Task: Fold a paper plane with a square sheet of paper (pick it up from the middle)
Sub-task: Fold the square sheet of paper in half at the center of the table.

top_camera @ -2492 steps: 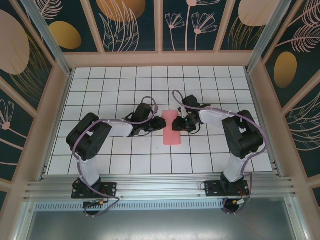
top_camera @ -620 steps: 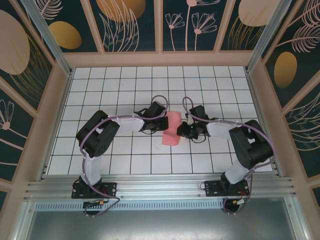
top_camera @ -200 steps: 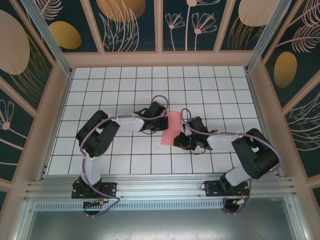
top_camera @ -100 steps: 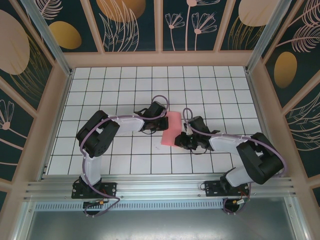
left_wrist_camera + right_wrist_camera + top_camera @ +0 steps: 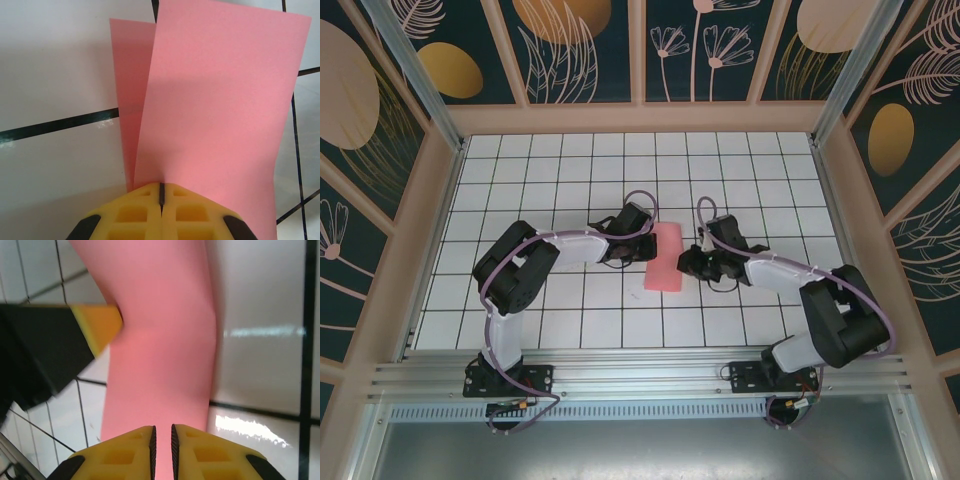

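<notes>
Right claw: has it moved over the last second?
Yes. The right claw has slid back toward the far wall, along the right edge of the pink paper, judged against the floor grid.

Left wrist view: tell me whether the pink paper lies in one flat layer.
No: two layers of the pink paper sheet splay apart from the left gripper, shut on its edge.

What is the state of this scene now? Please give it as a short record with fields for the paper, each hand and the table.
paper: salmon-pink sheet, folded into a narrow strip; two layers splay apart in the left wrist view
left hand: shut on one long edge of the sheet
right hand: nearly closed at the opposite edge; grip unclear
table: white with a black grid
plane: not yet formed
</notes>
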You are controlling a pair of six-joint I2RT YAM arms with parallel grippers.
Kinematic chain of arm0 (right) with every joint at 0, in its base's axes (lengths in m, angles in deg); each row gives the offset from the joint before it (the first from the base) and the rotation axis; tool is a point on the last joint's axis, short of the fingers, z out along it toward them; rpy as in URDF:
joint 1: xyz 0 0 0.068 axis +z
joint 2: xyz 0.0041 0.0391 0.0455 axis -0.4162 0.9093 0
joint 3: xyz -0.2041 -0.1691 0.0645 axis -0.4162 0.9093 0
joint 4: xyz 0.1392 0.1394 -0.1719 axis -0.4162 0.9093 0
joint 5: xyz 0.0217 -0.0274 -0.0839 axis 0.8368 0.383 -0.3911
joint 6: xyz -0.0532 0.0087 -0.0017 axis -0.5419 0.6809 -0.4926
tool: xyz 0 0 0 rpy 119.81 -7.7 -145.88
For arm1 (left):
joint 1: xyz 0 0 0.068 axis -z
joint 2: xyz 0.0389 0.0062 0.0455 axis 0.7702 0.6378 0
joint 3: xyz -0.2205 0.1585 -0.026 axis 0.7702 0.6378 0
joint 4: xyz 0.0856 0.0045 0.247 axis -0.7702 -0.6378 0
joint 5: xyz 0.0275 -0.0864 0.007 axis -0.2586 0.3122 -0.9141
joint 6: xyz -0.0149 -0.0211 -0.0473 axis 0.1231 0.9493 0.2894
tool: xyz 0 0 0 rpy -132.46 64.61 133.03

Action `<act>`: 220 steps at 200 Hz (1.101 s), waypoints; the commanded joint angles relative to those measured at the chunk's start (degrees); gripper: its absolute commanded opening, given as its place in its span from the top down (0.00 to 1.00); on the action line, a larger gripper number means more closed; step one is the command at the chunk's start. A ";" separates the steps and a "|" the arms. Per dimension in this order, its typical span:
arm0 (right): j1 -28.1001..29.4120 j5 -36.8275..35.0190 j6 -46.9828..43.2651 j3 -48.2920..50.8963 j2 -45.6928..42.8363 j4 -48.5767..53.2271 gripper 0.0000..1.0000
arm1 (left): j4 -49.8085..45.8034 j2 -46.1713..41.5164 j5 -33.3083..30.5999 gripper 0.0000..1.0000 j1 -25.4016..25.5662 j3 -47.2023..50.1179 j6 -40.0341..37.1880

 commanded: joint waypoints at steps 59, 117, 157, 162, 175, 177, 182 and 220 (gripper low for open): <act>-2.82 3.26 -3.21 -1.90 11.50 -5.05 0.81 | -5.47 4.20 -0.02 0.97 0.25 0.51 -1.27; -3.05 2.58 -4.57 -7.13 9.06 -0.49 0.81 | -6.12 4.01 -0.42 0.98 0.23 0.32 -1.48; -4.91 3.80 -6.69 -11.57 11.88 -0.43 0.81 | -6.04 4.24 -0.33 0.98 0.28 0.23 -1.49; -5.21 4.15 -6.79 -11.82 12.64 -0.70 0.81 | -6.11 4.18 -0.33 0.98 0.27 0.23 -1.48; -5.60 5.10 -7.02 -12.13 14.48 -1.66 0.81 | -6.13 4.14 -0.25 0.98 0.22 0.23 -1.56; -5.60 5.12 -7.06 -12.13 14.68 -1.78 0.81 | -6.13 4.15 -0.24 0.98 0.28 0.23 -1.57; -5.73 5.21 -7.13 -12.14 15.27 -2.15 0.81 | -6.13 4.14 -0.19 0.98 0.26 0.30 -1.56; -6.37 4.53 -7.19 -11.20 19.60 -3.26 0.81 | -6.29 4.15 -0.24 0.98 0.28 0.32 -1.56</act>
